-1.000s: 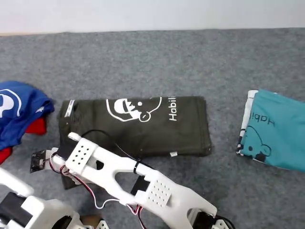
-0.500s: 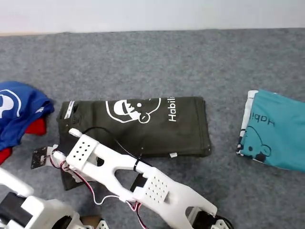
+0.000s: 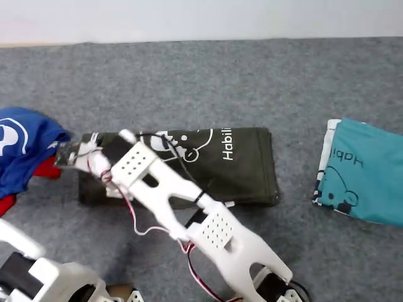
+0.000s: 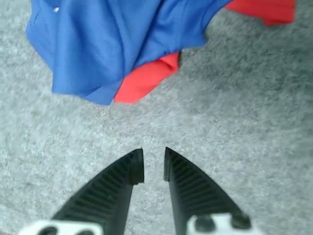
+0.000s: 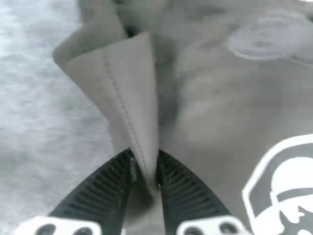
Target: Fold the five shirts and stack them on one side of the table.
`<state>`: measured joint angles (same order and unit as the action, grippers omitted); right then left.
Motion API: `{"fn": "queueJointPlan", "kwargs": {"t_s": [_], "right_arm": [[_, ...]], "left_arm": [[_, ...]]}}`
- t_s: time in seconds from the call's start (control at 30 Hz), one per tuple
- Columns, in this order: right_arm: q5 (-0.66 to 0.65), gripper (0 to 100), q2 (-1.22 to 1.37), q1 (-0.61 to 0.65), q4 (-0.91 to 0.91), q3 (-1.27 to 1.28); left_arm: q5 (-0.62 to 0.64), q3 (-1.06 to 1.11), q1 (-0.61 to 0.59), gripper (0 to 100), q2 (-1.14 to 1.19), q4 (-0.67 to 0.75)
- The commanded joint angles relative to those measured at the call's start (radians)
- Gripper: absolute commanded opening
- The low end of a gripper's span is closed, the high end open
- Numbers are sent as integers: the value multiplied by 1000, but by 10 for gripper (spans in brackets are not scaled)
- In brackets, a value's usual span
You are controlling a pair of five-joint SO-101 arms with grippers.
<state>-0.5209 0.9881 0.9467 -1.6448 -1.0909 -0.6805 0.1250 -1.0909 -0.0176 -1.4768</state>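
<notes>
**As the right gripper (image 3: 75, 152) carries the cloth away from the arms, the green shirt (image 3: 242, 165) gets one more fold**

Nearest to the arms, the left gripper (image 4: 153, 164) hangs over the grey table (image 3: 189, 75), jaws a little apart and holding nothing. The blue shirt (image 4: 107, 44) and the red shirt (image 4: 142, 84) lie just beyond it. The right gripper, closed on an edge of the green shirt, is partway from the shirt's near left corner to its far left corner. The loose flap is gone from the near side, so I judge this fold is almost finished. The teal shirt (image 3: 368, 176) lies well apart.
</notes>
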Motion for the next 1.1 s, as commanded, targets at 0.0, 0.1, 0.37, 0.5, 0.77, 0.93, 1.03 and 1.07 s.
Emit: {"fn": "queueJointPlan", "kwargs": {"t_s": [0.0, 0.1, 0.37, 0.5, 0.77, 0.93, 1.03, 1.07], "right_arm": [[-12, 10, -15, -56, 36, -49], [-12, 10, -13, -81, 62, -49], [-2, 195, 77, -127, 96, -57], [38, 208, 88, -176, 162, -57], [43, 203, 91, -234, 185, -112], [44, 165, 87, -228, 142, -204], [44, 159, 91, -213, 105, -269], [44, 159, 91, -209, 104, -281]], "left_arm": [[-3, -2, 43, 80, -14, 15], [-2, -2, 74, 80, -15, 15], [0, 2, 89, 80, -6, 14], [0, 2, 87, 80, -6, 12], [0, 2, 87, 80, -6, 11], [0, 2, 91, 80, -6, 12], [0, 2, 91, 80, -6, 14], [0, 2, 91, 80, -6, 14]]}}
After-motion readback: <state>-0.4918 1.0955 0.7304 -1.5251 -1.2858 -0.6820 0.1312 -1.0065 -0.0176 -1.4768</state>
